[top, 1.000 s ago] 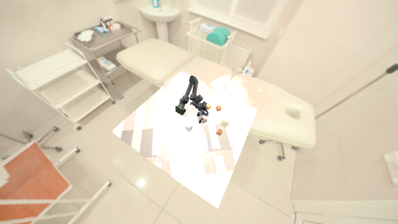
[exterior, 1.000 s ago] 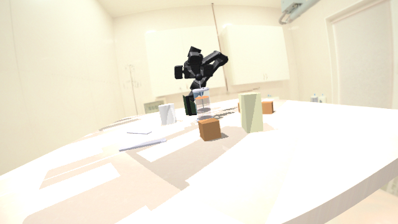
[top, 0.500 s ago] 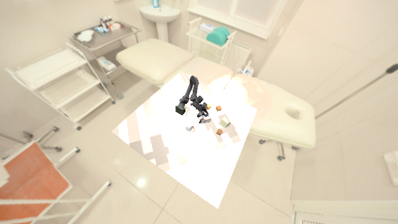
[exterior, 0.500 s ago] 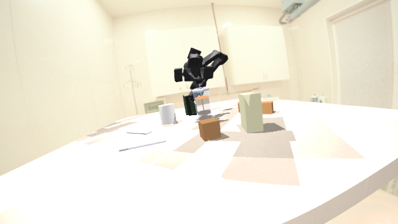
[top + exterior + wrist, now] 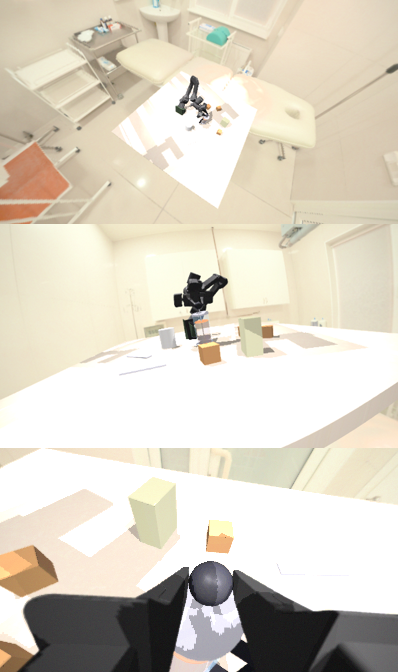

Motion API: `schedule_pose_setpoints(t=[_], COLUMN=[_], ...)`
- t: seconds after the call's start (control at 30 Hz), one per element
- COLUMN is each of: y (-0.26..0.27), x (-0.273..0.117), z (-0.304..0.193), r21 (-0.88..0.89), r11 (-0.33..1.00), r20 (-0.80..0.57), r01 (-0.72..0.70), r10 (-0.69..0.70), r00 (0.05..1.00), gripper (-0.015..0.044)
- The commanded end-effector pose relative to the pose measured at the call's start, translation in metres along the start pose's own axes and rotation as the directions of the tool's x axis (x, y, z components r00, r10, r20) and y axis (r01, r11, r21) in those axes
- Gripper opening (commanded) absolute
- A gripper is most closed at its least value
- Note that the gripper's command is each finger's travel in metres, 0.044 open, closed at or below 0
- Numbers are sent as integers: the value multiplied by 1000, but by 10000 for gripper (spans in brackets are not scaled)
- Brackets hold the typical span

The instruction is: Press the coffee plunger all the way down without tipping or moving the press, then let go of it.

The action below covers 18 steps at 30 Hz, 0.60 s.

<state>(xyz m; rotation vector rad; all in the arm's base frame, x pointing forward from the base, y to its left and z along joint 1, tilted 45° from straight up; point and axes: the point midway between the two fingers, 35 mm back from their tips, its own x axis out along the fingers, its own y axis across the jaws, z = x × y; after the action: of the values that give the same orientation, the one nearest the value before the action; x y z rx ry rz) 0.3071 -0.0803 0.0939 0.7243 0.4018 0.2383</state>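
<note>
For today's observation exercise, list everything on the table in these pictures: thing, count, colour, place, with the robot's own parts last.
Coffee press: one, clear glass with an orange disc inside, mid-table under the arm.
Plunger knob: one, dark grey, top of the press, between the fingers.
Cubes: three, orange, around the press.
Tall block: one, pale green, right of the press in the exterior view.
Cylinder: one, white, left of the press.
Table: one, white.
Arm: one, black.
Hand: one, black, shut on the knob.
</note>
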Motion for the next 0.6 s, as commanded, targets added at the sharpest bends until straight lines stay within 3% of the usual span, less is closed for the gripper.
schedule_pose_setpoints(t=[0.0,0.57], y=[0,-1], x=[2,1], z=[-4,0], r21=[14,6], r11=[1000,1000], r20=[-16,-5], r01=[-8,-4], r10=[8,4], r00=[1000,1000], gripper=[123,123])
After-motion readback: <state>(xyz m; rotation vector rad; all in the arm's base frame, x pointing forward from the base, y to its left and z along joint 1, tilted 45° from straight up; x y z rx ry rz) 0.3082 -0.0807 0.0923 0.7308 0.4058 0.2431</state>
